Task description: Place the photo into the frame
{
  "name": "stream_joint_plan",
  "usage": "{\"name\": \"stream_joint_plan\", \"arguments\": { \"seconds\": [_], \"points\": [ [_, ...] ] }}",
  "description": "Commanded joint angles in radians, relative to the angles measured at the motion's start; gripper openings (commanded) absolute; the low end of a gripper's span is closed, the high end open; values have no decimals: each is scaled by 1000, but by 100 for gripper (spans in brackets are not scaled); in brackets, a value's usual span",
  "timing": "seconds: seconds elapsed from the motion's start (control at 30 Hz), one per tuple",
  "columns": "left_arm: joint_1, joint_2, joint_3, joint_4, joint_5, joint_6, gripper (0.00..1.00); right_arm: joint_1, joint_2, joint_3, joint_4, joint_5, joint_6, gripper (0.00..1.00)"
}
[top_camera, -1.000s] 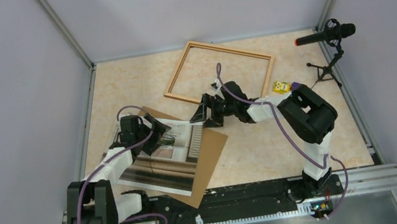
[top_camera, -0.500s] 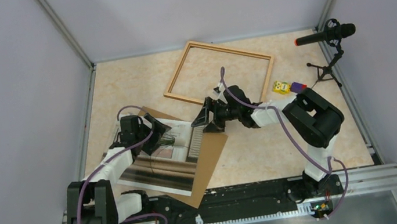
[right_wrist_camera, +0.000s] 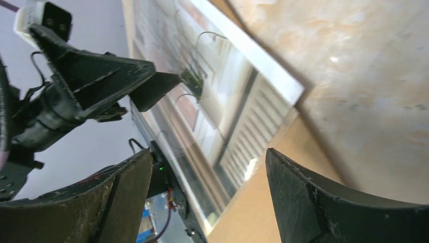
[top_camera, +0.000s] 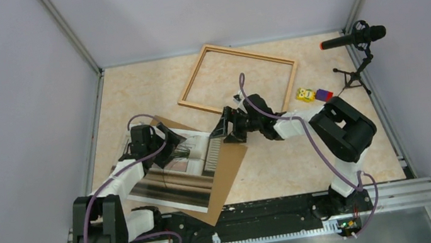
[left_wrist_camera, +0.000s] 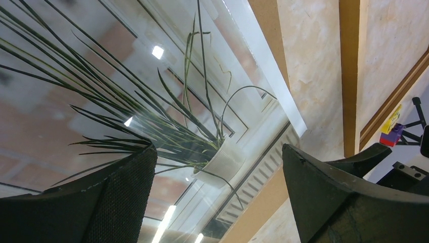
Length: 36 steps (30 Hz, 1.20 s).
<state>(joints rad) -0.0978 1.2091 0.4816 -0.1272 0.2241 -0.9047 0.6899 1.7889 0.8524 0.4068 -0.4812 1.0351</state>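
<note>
**Both end effectors open at the photo, which lies outside the frame**

The left end effector (top_camera: 173, 148) has its jaws spread wide over the photo (top_camera: 174, 184), its fingers (left_wrist_camera: 121, 197) on either side of the printed pot. The right end effector (top_camera: 219, 132), also open and gripping nothing, sits between the frame (top_camera: 192, 75) and the photo's nearest edge.

There is one photo, one frame and one brown board (top_camera: 227, 169). The frame encloses only counter (top_camera: 282, 163). The photo lies face up on the board, near-left of the frame and apart from it. It is glossy and white-bordered, with dark grass blades over beige and brown bands.
</note>
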Motion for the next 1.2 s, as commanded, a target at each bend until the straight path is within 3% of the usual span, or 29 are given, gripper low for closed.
{"name": "stream_joint_plan", "arguments": {
  "seconds": [0.0, 0.43, 0.87, 1.17],
  "points": [
    [-4, 39, -50, -151, -29, 41, 99, -33, 32, 38, -41, 63, -105, 81],
    [-3, 66, -55, -136, -19, 42, 99, -33, 158, 116, -17, 11, -111, 80],
    [-3, 72, -61, -127, -20, 42, 99, -23, 44, 87, -11, -13, -90, 79],
    [-3, 61, -63, -132, -20, 44, 99, -20, 72, 104, -7, -15, -85, 79]
  ]
}}
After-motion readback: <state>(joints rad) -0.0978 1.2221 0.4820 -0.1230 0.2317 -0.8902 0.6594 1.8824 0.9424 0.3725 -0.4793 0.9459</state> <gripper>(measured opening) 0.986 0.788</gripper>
